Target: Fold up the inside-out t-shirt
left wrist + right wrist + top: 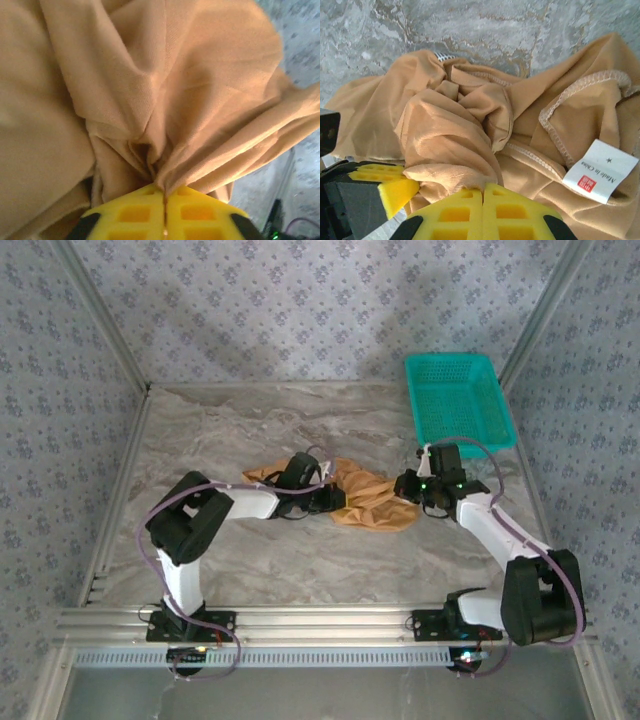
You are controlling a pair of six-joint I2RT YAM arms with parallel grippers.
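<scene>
Crumpled tan t-shirt [372, 500]: left gripper [164, 190] clamps its gathered folds; right gripper [483, 190], fingers together, touches the cloth.

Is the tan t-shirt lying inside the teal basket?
No, the t-shirt lies crumpled on the table, apart from the basket, which holds no cloth.

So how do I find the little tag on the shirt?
Start at the grey marble table, where a crumpled tan t-shirt lies near the middle. Beside a pale stitched seam on that cloth sits the tag: a white rectangle with a red square and tiny print, unlike the plain tan fabric around it.
</scene>
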